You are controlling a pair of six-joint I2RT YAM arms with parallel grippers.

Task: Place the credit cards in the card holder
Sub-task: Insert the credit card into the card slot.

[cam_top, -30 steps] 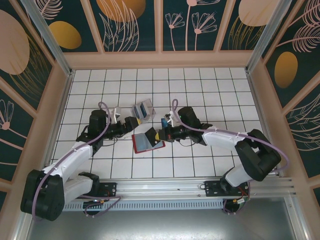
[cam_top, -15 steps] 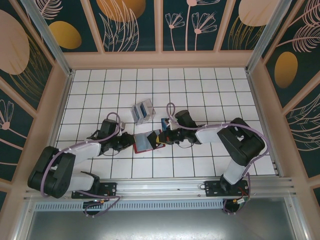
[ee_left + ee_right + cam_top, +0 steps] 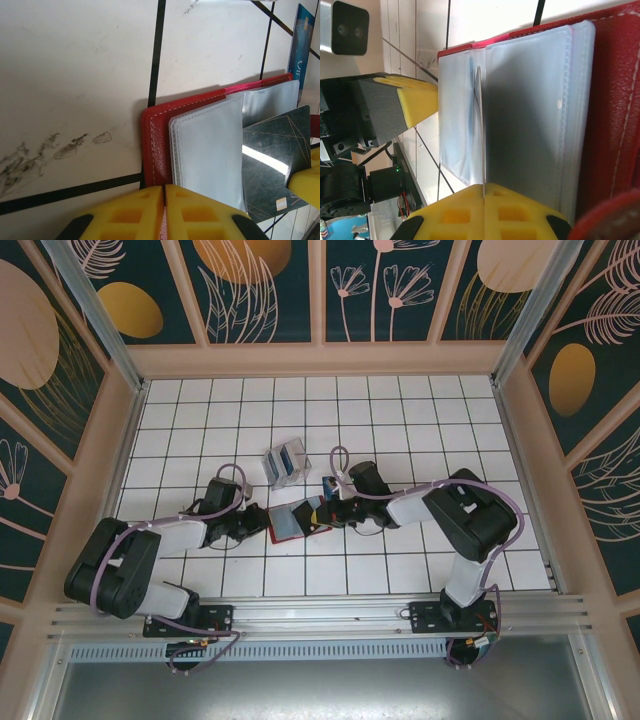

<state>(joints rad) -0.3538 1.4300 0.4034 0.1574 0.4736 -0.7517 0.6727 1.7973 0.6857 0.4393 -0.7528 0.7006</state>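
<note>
The red card holder (image 3: 291, 525) lies open on the tiles, its grey-blue pockets (image 3: 210, 145) facing up. My left gripper (image 3: 165, 188) is shut on the near edge of its red cover (image 3: 155, 140), at the holder's left side (image 3: 262, 524). My right gripper (image 3: 484, 186) is shut on a dark teal credit card (image 3: 272, 160), seen edge-on (image 3: 481, 125), with its lower edge down among the pockets (image 3: 530, 100). From above, the right gripper (image 3: 318, 511) sits at the holder's right edge. Another blue credit card (image 3: 300, 45) lies just behind the holder (image 3: 328, 486).
A clear plastic box (image 3: 285, 462) with more blue cards stands one tile behind the holder. The left gripper's yellow finger (image 3: 415, 100) sits close to the left of the pockets. Open white tiles lie all around, with walls at the sides and back.
My left gripper has come in to the holder's left edge and shut on the red cover. The right gripper has brought the dark card lower over the pockets.
</note>
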